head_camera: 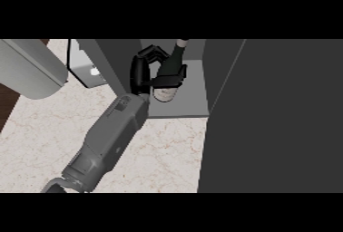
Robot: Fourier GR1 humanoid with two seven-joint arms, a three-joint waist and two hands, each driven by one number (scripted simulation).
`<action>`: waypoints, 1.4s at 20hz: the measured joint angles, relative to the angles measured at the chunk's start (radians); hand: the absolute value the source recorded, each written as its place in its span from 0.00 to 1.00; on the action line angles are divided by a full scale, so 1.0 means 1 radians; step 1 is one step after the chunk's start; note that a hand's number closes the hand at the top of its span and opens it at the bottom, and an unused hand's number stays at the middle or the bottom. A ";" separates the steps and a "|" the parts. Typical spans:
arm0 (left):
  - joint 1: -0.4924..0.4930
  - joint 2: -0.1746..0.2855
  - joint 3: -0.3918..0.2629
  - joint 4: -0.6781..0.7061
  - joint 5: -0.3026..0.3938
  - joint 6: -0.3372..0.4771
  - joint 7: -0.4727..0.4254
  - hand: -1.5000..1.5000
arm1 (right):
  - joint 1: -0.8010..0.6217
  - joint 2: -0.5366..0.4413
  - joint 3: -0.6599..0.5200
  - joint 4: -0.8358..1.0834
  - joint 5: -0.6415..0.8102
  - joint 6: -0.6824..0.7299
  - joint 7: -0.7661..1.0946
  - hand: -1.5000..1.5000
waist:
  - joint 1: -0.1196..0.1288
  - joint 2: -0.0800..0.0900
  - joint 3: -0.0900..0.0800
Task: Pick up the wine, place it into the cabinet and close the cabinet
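A dark wine bottle (171, 63) with a pale label is inside the open cabinet, its base near the grey shelf floor (188, 102) and its neck pointing toward the back. My left hand (140, 72) is shut on it from the left, fingers curled over its body and thumb across the front. The forearm runs in from the lower left. I cannot tell whether the bottle's base touches the shelf. The cabinet door (275, 118) stands open at the right, a big dark panel. The right hand does not show.
A marble counter (40, 136) spreads below the cabinet. A pale grey rounded object (30, 68) lies at the upper left, a small light appliance (90, 68) beside the cabinet's left wall (110, 59). The open door hides the right side.
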 measured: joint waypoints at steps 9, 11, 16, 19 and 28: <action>-0.119 0.003 0.081 0.177 -0.009 0.015 -0.087 1.00 | -0.009 0.009 0.033 -0.003 0.001 -0.006 0.009 0.00 | -0.008 0.004 -0.001; -0.138 0.003 0.099 0.215 -0.001 0.003 -0.112 1.00 | -0.006 0.016 0.052 -0.002 0.004 -0.008 0.006 0.00 | -0.015 0.006 0.000; -0.172 -0.001 0.155 0.271 0.041 -0.025 -0.115 1.00 | -0.037 0.014 0.043 0.000 0.002 -0.017 0.028 0.00 | -0.021 0.008 0.000; -0.180 -0.002 0.180 0.289 0.062 -0.057 -0.123 1.00 | -0.028 0.022 0.061 0.005 0.008 -0.019 0.017 0.00 | -0.023 0.006 0.002; -0.205 -0.001 0.229 0.352 0.087 -0.093 -0.167 1.00 | 0.002 0.020 0.062 0.005 0.005 -0.001 -0.009 0.00 | -0.034 0.007 0.004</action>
